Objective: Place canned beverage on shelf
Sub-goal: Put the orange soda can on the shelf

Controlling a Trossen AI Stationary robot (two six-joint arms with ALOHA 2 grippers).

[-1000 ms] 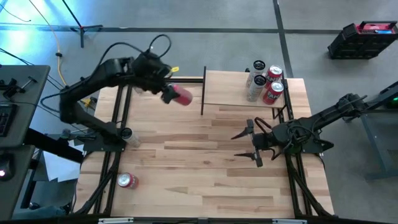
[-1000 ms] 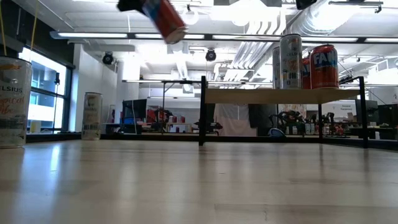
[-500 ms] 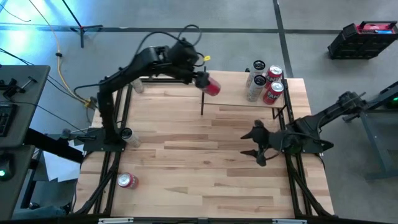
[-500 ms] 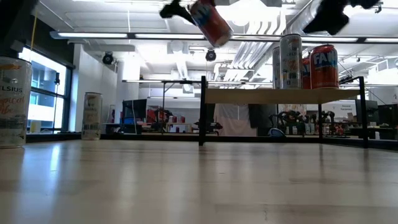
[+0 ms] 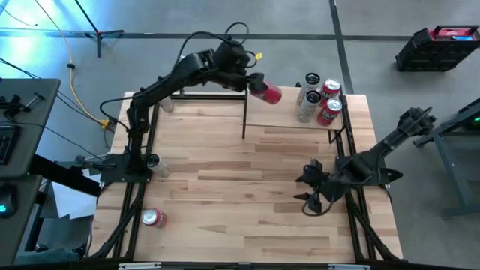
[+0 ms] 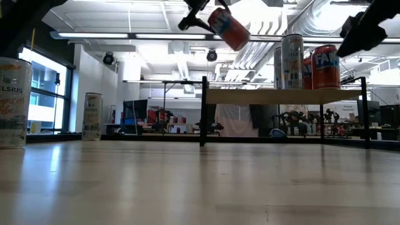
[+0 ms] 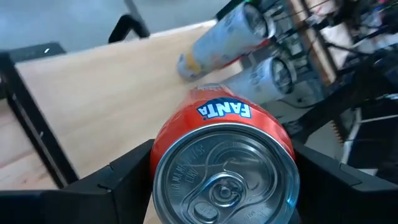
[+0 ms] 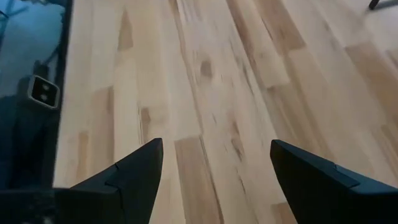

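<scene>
— What stands on the shelf (image 5: 285, 112) at this moment?

— A cluster of upright cans (image 5: 319, 97) at its far right corner, well beyond my left claw (image 5: 259, 86): silver ones and red ones, pressed close together. The rest of the board is bare wood.

— And the can you carry?

— My left claw is clenched on the red Fanta can (image 5: 267, 92), one finger on each side of its body. The can is tilted, not upright, and it hangs in the air above the shelf's left end, near the black upright (image 5: 244, 109), clear of the board.

— Your other claw?

— My right claw (image 5: 310, 193) hovers over the bare tabletop (image 5: 225, 187) near the right edge, fingers spread and grasping nothing.

— What does each camera give you that the others miss?

— The overhead view alone shows the spare cans behind my left claw: a red one standing upright at the table's near left corner, and a silver one (image 5: 154, 162) by the left arm's base. The table-level view shows the gap of air between my can (image 6: 228, 28) and the board (image 6: 281, 95), and two tall pale cans (image 6: 12, 103) standing on the tabletop. My left wrist camera reads the can's top and pull tab (image 7: 224, 180), with the Fanta lettering.
</scene>
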